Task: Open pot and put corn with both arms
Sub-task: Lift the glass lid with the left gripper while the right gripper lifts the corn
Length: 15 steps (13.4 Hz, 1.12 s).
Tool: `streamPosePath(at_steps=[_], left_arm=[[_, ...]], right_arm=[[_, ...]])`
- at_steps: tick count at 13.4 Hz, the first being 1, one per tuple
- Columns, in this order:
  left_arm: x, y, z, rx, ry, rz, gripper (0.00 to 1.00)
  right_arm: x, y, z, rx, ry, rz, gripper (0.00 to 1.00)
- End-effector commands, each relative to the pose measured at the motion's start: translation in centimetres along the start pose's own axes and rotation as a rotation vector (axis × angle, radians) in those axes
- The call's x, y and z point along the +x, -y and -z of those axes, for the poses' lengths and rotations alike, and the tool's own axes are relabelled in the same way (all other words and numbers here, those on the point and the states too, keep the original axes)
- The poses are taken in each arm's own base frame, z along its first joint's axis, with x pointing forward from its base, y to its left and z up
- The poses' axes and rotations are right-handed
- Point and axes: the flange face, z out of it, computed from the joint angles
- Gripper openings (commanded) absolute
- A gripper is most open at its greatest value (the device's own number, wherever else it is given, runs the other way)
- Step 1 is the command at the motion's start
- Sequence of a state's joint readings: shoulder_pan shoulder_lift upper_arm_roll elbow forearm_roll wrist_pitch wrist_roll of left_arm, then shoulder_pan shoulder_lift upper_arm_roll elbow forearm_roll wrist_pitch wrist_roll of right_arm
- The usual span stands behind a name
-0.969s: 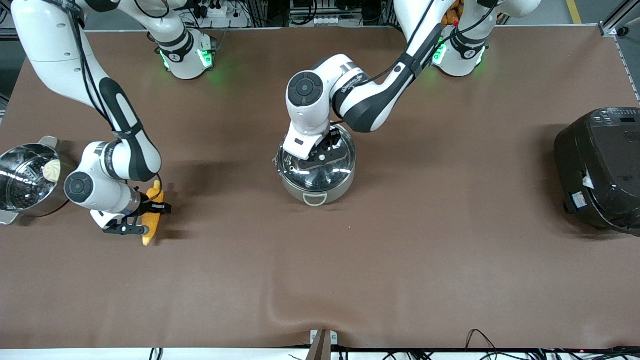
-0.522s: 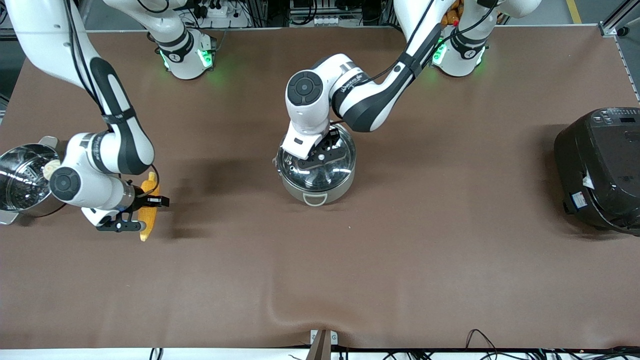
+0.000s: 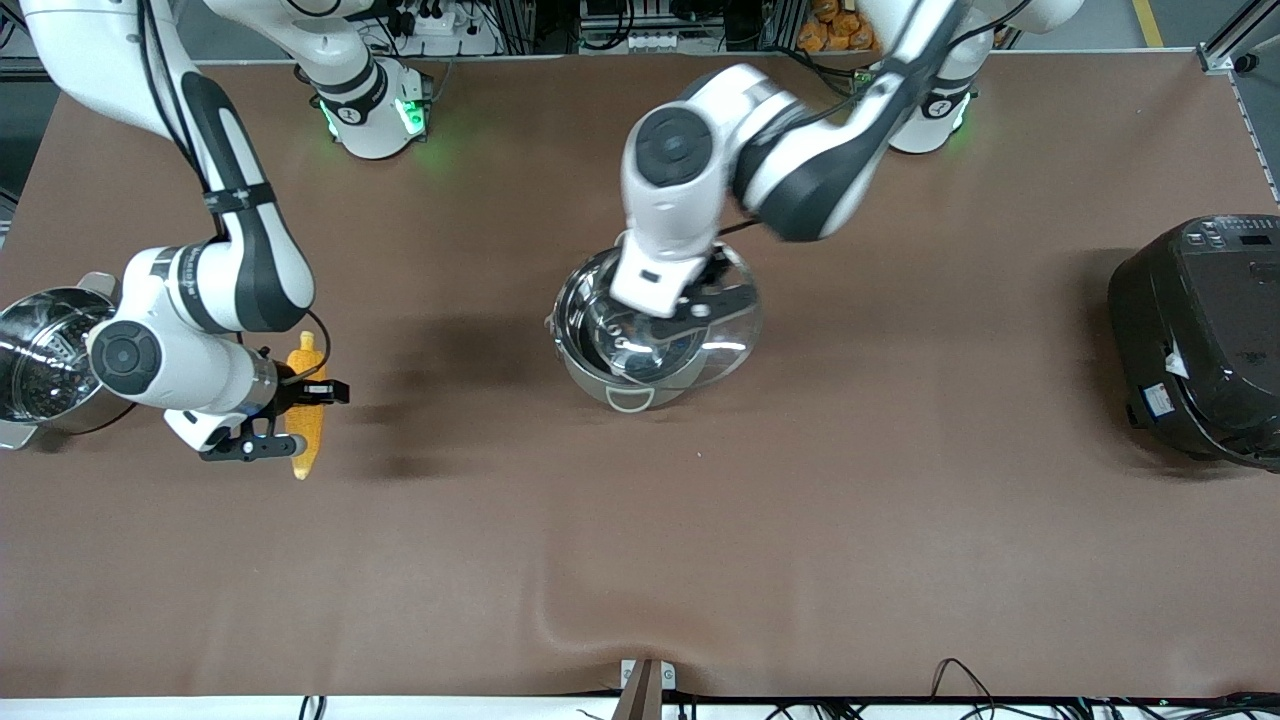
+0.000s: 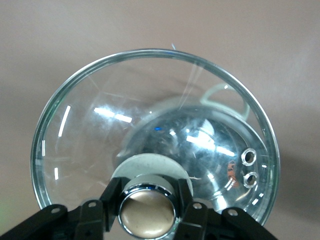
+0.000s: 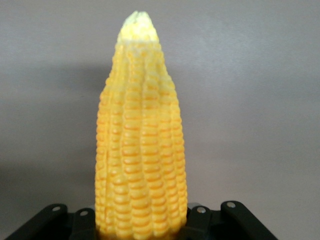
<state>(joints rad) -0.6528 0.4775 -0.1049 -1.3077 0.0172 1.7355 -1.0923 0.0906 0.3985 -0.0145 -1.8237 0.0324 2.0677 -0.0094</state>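
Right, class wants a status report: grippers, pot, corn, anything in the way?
Left gripper shut on lid knob, lid tilted over pot. Right gripper shut on corn, over table. Nothing between corn and pot.

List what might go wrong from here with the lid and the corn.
The left claw holds the glass lid by its knob alone, tilted over the pot; it may swing or slip. The right claw grips the corn around its middle, so it could pivot.
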Motion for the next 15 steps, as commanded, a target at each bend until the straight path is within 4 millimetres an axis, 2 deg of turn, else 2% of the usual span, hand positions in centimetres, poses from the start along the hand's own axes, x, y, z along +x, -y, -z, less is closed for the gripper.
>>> streamPosePath(at_steps=[1, 2, 4, 5, 7, 8, 11, 13, 15], left_arm=[[3.4, 6.4, 5.5, -0.014, -0.026, -0.019, 0.00], [5.1, 9.1, 6.0, -0.009, -0.026, -0.032, 0.00], [8.0, 14.3, 5.7, 0.008, -0.021, -0.054, 0.00], [9.7, 17.0, 5.3, 0.005, -0.026, -0.063, 0.00], [12.3, 20.9, 3.5, -0.011, -0.044, -0.088, 0.00], [13.0, 22.4, 2.2, -0.013, -0.048, -0.090, 0.00], [15.4, 27.0, -3.1, -0.007, -0.034, -0.115, 0.00], [15.7, 28.4, -6.7, -0.008, -0.027, -0.093, 0.00], [16.0, 30.3, -10.5, -0.015, -0.023, -0.061, 0.00]], right_arm=[[-1.0, 3.7, 2.3, 0.006, 0.013, 0.015, 0.17], [-1.4, 6.1, 3.0, 0.002, 0.008, 0.024, 0.17], [-2.2, 11.1, 3.8, -0.006, -0.006, 0.037, 0.17], [-2.6, 14.0, 4.1, -0.010, -0.016, 0.026, 0.17], [-4.0, 20.7, 4.1, -0.021, -0.028, -0.007, 0.17], [-4.9, 23.8, 4.2, -0.024, -0.036, -0.007, 0.17], [-7.0, 31.3, 3.6, -0.046, -0.066, 0.081, 0.17], [-7.2, 33.5, 4.2, -0.044, -0.087, 0.112, 0.17], [-7.4, 36.4, 3.6, -0.058, -0.098, 0.162, 0.17]])
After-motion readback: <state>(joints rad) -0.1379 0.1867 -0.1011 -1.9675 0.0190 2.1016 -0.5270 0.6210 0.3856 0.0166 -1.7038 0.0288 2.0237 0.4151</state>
